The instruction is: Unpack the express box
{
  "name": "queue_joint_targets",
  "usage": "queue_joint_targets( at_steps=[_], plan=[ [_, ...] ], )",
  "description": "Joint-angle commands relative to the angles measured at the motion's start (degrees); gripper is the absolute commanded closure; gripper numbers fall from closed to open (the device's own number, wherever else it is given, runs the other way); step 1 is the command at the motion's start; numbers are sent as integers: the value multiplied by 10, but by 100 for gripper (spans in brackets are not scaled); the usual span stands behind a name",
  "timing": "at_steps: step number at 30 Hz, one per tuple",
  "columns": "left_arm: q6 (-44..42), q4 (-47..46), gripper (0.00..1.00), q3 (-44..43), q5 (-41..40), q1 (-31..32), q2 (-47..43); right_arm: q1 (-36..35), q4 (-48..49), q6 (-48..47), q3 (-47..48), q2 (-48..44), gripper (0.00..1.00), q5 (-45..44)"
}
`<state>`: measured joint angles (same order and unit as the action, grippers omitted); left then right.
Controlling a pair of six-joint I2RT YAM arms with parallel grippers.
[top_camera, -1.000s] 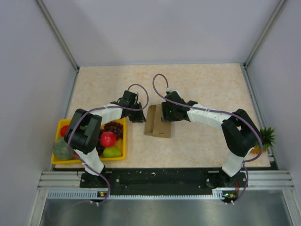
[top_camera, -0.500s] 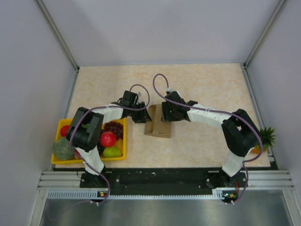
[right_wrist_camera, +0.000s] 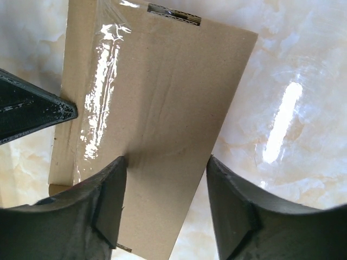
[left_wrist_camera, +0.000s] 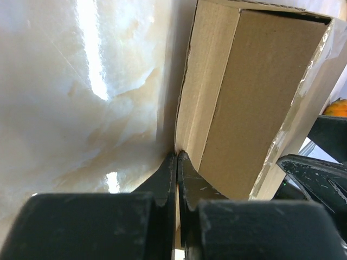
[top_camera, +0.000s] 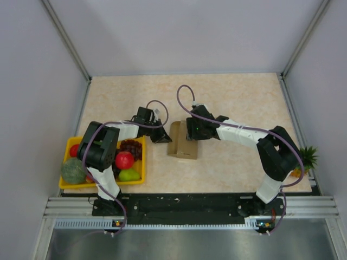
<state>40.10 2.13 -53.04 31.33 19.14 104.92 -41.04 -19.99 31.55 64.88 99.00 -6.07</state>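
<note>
The express box, plain brown cardboard sealed with clear tape, lies flat at the table's middle. My left gripper is shut, and its tips touch the lower edge of the box's left side wall. My right gripper is open over the box and low on it. Its left finger rests on the box top. Its right finger is just past the box's right edge, over the table. The left gripper's tip shows in the right wrist view.
A yellow fruit tray stands at the near left, holding a red apple, grapes and a green pear. A round green fruit sits at its left end. A small pineapple lies at the table's right edge.
The left arm's gripper has slid in against the box's left side. The box and the right gripper have barely moved.
</note>
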Motion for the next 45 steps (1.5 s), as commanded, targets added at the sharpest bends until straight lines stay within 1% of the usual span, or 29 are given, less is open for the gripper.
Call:
queue_joint_targets(
  at_steps=[1,3,4,6,7,11,15,22,27,32,36,40,45],
  plan=[
    [-36,87,100,-24,-15,6,-21,-4,-46,-9,-2,-48,39,-29],
    [-47,132,100,-48,-23,6,-34,-4,-62,-12,9,-64,34,-41],
    [-49,143,100,-54,-25,6,-46,-4,-67,-14,11,-82,30,-51],
    [-49,161,100,-68,-29,6,-60,-4,-80,-19,21,-99,25,-60],
    [-48,173,100,-72,-24,6,-71,-4,-85,-20,24,-106,18,-66],
    [-44,199,100,-87,-20,6,-92,-4,-92,-31,32,-135,12,-53],
    [-37,205,100,-90,-14,6,-111,-7,-88,-40,50,-129,11,-3],
    [-39,211,100,-95,-12,6,-127,-22,-73,-44,80,-80,11,39],
    [-36,191,100,-91,-7,6,-151,-24,-56,-45,84,-46,11,59],
    [-36,167,100,-81,-5,6,-168,-24,-52,-43,88,-12,11,59],
    [-41,165,100,-80,-13,6,-180,-24,-51,-40,75,-7,11,48],
    [-50,185,100,-95,-34,5,-183,-24,-51,-39,52,-23,14,22],
    [-72,235,100,-127,-58,4,-184,-20,-51,-31,9,-64,18,-8]
  ],
)
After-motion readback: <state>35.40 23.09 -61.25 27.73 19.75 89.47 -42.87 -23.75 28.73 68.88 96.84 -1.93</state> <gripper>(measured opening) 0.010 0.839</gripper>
